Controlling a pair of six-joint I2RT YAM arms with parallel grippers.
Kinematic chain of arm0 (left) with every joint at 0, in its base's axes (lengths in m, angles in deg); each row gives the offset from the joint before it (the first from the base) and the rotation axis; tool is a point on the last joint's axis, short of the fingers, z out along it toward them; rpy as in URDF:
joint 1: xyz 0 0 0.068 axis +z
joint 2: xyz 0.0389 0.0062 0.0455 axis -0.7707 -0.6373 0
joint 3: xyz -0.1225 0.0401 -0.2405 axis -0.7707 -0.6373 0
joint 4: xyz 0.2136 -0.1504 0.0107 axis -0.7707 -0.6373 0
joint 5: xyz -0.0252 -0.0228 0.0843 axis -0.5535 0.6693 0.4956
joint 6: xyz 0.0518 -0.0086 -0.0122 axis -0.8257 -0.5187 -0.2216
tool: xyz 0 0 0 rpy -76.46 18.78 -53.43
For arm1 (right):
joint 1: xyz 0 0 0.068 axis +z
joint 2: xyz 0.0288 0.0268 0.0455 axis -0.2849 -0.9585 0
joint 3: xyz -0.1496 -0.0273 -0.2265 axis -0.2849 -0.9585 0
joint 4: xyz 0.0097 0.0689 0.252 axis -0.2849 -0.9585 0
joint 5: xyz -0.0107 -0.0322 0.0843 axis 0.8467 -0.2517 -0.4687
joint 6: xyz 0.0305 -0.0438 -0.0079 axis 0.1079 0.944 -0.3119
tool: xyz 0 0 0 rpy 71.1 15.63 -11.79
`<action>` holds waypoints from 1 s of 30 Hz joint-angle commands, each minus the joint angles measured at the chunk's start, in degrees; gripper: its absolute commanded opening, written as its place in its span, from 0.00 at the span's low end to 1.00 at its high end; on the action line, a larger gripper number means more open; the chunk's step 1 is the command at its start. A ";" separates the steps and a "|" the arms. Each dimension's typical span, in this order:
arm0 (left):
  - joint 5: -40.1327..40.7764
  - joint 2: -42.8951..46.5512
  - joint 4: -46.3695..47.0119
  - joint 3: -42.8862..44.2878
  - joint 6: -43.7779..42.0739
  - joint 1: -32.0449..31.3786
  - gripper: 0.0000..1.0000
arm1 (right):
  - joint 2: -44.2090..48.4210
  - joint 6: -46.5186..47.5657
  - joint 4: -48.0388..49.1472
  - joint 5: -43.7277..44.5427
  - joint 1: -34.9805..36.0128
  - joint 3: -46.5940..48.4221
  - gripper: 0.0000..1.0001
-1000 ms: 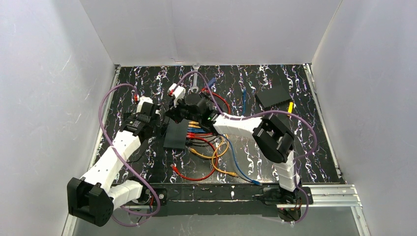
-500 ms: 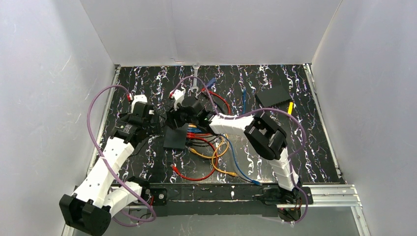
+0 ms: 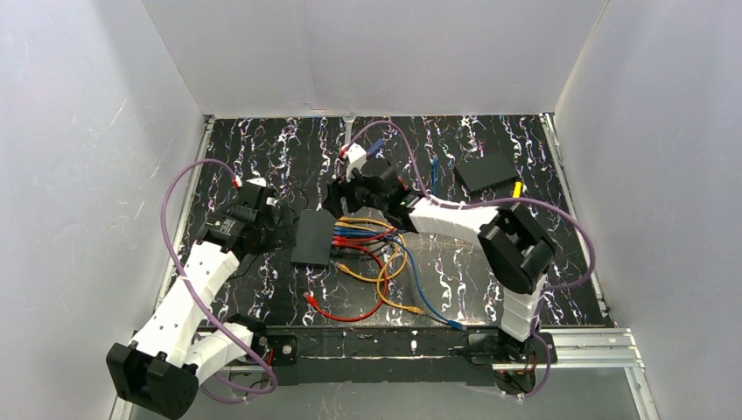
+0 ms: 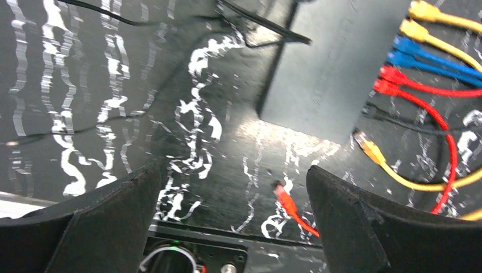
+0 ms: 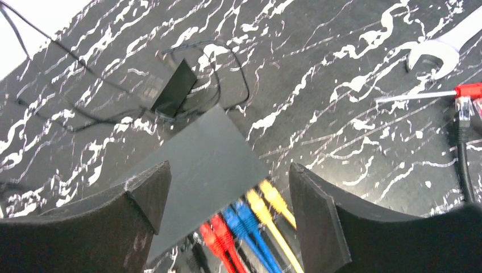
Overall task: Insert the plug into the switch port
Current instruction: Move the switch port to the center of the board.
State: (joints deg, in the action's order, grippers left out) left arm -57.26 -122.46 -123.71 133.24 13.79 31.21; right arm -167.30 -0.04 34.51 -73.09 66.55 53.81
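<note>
On the desk [image 3: 455,262] the switch [image 3: 312,236] lies flat, long axis running near to far, between our left pincer [image 4: 232,170] beside its blank edge and our right pincer [image 5: 228,169] off its edge crowded with plugs [image 5: 239,216], both released and empty.

table [image 3: 262,149]: glossy black, veined all over with white marble streaks
switch [image 3: 313,237]: plain matte black, greyer where light falls on it
yellow plugs [image 5: 267,199]: bright yellow, cables the same
blue plugs [image 5: 241,219]: strong blue
red plugs [image 5: 213,236]: clear red
orange cable [image 3: 383,280]: orange loops
loose red cable [image 3: 350,315]: red
long blue cable [image 3: 429,297]: blue
small block [image 5: 173,88]: black, with thin black wire
far slab [image 3: 487,171]: plain black
wrench [image 5: 437,48]: pale silver
left arm [image 3: 197,280]: white shells, black joints
right arm [image 3: 446,217]: white shells, black joints
arm hoses [image 3: 188,188]: purple
left fingers [image 4: 364,227]: black, dull
right fingers [image 5: 318,216]: black, scuffed grey at the edges
walls [image 3: 394,52]: flat pale grey-white
</note>
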 commanded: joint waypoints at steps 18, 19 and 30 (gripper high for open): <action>-14.57 -15.84 22.12 -9.59 11.10 0.43 0.98 | 33.15 8.46 3.02 22.33 -1.66 -28.82 0.99; -14.63 -16.82 22.59 -9.70 11.27 0.44 0.98 | 34.33 8.14 2.76 24.17 -1.66 -29.53 0.99; -23.70 -24.77 28.18 -10.76 14.48 0.02 0.95 | 44.69 8.37 14.49 32.42 -1.66 -43.34 0.99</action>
State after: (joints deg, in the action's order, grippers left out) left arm -74.88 -146.94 -98.42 124.00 25.55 31.52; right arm -125.37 7.33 41.77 -45.97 65.02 13.20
